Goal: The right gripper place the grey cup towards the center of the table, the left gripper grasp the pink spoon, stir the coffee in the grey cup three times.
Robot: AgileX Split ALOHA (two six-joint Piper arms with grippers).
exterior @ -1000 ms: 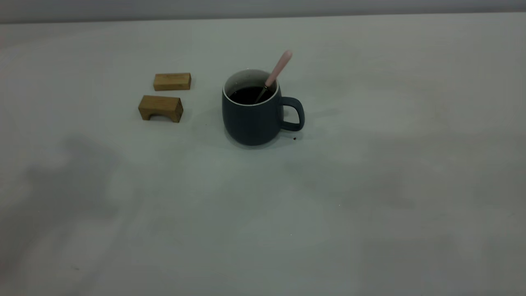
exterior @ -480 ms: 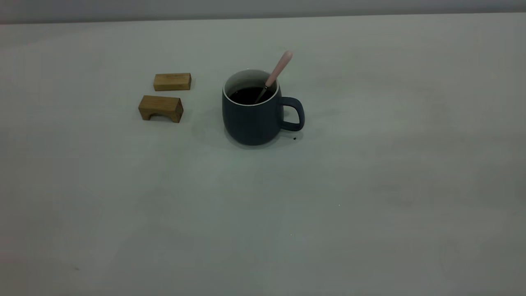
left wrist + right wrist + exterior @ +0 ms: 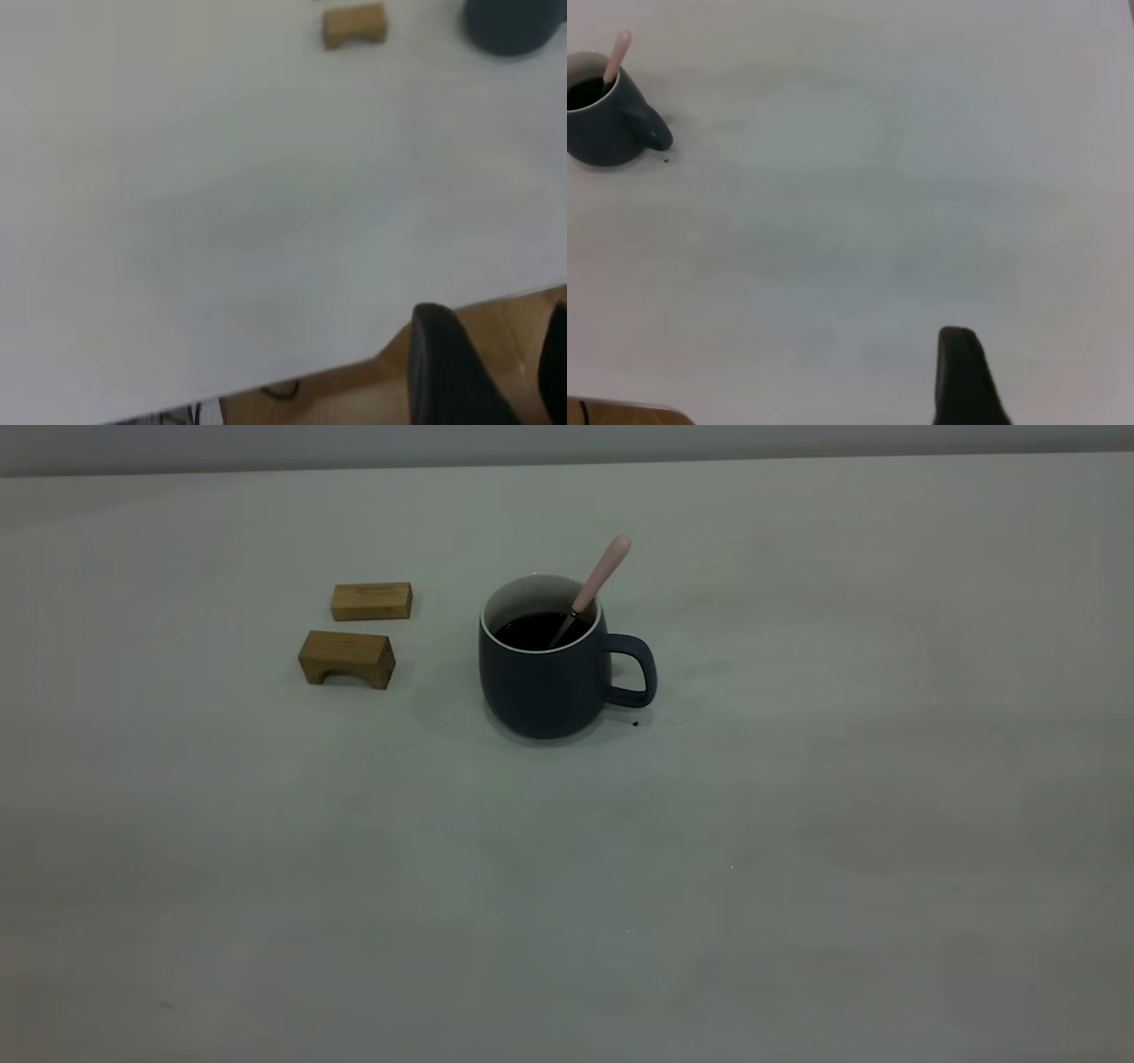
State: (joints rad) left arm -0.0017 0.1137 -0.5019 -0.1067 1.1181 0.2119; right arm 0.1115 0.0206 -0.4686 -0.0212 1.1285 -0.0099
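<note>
The grey cup (image 3: 545, 682) stands upright near the middle of the table (image 3: 709, 868), its handle toward the right. It holds dark coffee (image 3: 536, 631). The pink spoon (image 3: 602, 571) leans in it, with its handle over the rim on the handle side. Neither arm shows in the exterior view. My left gripper (image 3: 500, 332) is open and empty, hanging past the table's near edge, far from the cup (image 3: 514, 27). My right gripper (image 3: 1045, 363) is open and empty over bare table, one finger (image 3: 961, 376) showing, well away from the cup (image 3: 602, 128) and spoon (image 3: 617, 53).
Two brown wooden blocks lie left of the cup, a flat one (image 3: 371, 600) behind an arched one (image 3: 346, 658). The arched block (image 3: 354, 25) shows in the left wrist view too. A dark speck (image 3: 634, 723) lies by the handle. Wooden floor (image 3: 354, 390) lies below the table edge.
The dark arm shadow on the near left of the table has faded. The cup, spoon and blocks have not moved.
</note>
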